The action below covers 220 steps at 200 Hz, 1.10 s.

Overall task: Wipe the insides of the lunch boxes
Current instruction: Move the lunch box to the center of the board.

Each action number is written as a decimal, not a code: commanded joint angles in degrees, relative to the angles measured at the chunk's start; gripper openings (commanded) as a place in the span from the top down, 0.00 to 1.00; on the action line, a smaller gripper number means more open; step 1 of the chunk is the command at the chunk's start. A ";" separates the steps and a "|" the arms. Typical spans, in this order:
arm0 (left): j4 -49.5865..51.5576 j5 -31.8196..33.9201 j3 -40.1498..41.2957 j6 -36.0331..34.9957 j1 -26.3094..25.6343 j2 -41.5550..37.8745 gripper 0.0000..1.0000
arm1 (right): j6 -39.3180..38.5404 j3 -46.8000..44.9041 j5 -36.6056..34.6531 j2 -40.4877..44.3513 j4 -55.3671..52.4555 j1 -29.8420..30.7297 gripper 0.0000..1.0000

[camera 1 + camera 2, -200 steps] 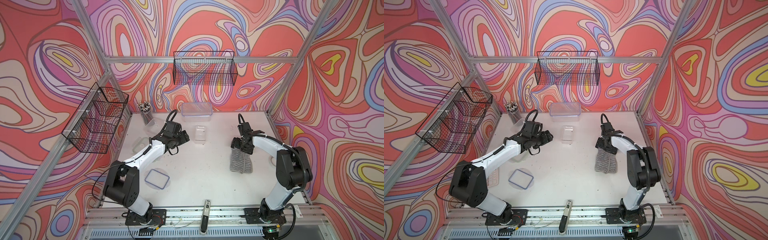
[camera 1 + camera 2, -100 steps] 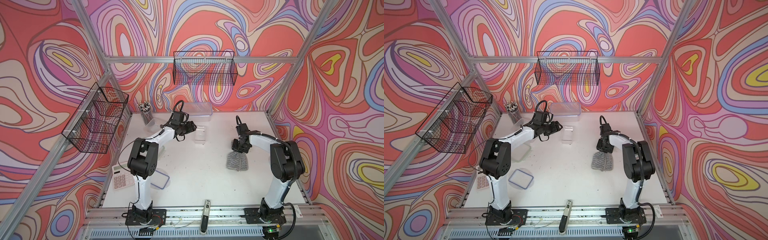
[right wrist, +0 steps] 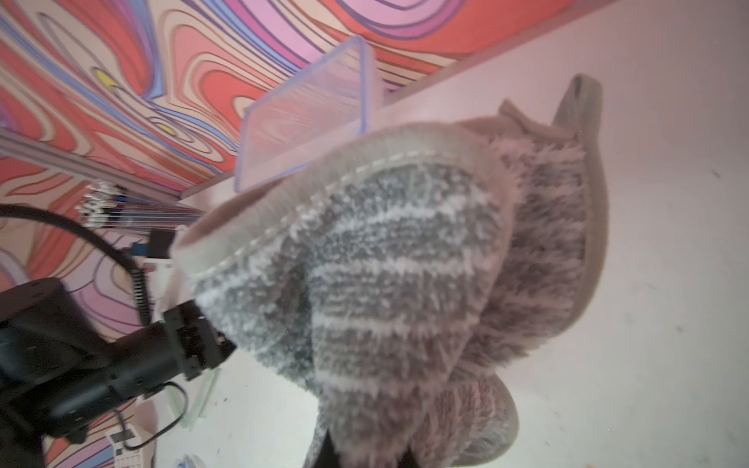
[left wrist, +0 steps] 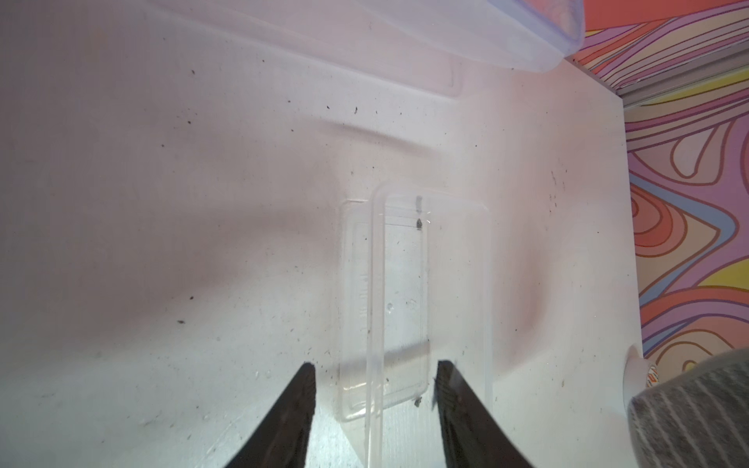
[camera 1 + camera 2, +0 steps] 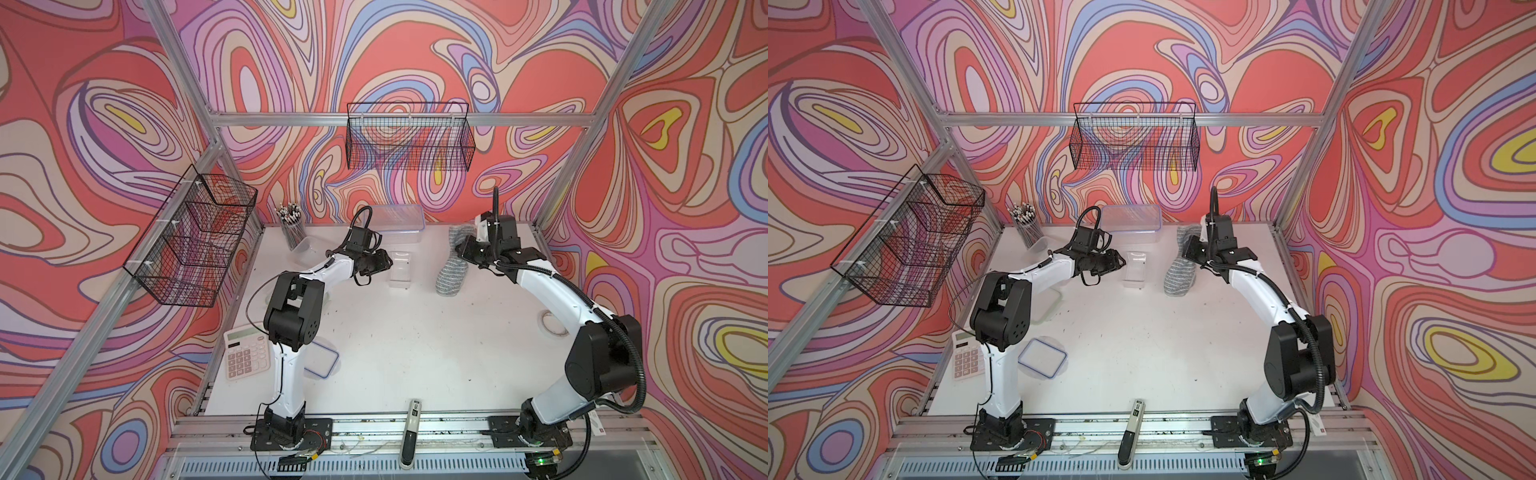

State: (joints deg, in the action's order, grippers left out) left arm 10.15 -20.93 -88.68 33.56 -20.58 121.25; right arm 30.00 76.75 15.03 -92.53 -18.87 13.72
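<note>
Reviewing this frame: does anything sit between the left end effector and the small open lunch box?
Nothing visible. The left end effector, jaws open, sits at the rim of the small lunch box. The grey striped cloth hangs gripped in the right end effector's jaws.

A pale calculator [image 5: 246,353] lies at the white surface's [image 5: 415,340] left edge. A mesh pen cup [image 5: 292,232] stands far left. A grey striped fluffy cloth [image 5: 453,270] hangs bunched, far right.
</note>
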 commanded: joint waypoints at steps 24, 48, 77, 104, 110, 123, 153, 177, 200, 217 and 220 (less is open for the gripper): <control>2.15 0.94 -4.05 -2.14 -1.40 3.89 0.63 | 0.05 5.03 6.22 -4.09 8.36 3.26 1.00; 2.99 2.74 -4.49 -2.97 -2.07 4.08 0.71 | -0.55 6.49 8.45 -5.93 10.98 4.60 1.00; 4.26 4.63 -4.77 -3.64 -2.84 4.36 0.82 | -0.56 6.39 9.94 -6.99 16.09 6.23 1.00; 4.61 6.59 -4.46 -4.28 -3.60 3.82 0.85 | -0.12 7.51 10.36 -8.69 17.82 7.07 1.00; 4.60 7.03 -4.41 -4.52 -3.76 3.73 0.86 | -0.08 7.82 10.55 -8.71 18.03 7.21 1.00; 4.61 7.59 -4.31 -4.65 -4.01 3.65 0.89 | -0.01 8.30 10.72 -11.01 18.71 7.66 1.00; 4.57 8.27 -3.38 -4.26 -4.38 3.40 0.95 | 0.22 8.08 10.60 -13.04 22.04 8.32 1.00; 4.61 9.07 -1.58 -3.71 -4.85 1.93 0.99 | 0.24 7.29 9.01 -14.72 24.87 9.16 1.00; 4.61 11.00 1.15 -4.10 -6.00 -1.08 1.00 | 0.23 6.76 8.28 -16.48 27.73 10.04 1.00; 4.60 12.19 3.24 -4.07 -6.88 -3.50 1.00 | -0.19 6.33 7.30 -17.88 29.35 10.89 1.00; 4.56 12.41 3.71 -3.91 -6.99 -4.01 1.00 | -0.32 6.24 7.10 -18.13 29.48 11.07 1.00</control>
State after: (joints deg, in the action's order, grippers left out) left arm 13.54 -11.40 -87.74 30.20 -26.15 122.04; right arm 30.15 83.99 23.88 -108.62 5.91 23.40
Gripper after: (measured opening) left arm 0.079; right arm 0.049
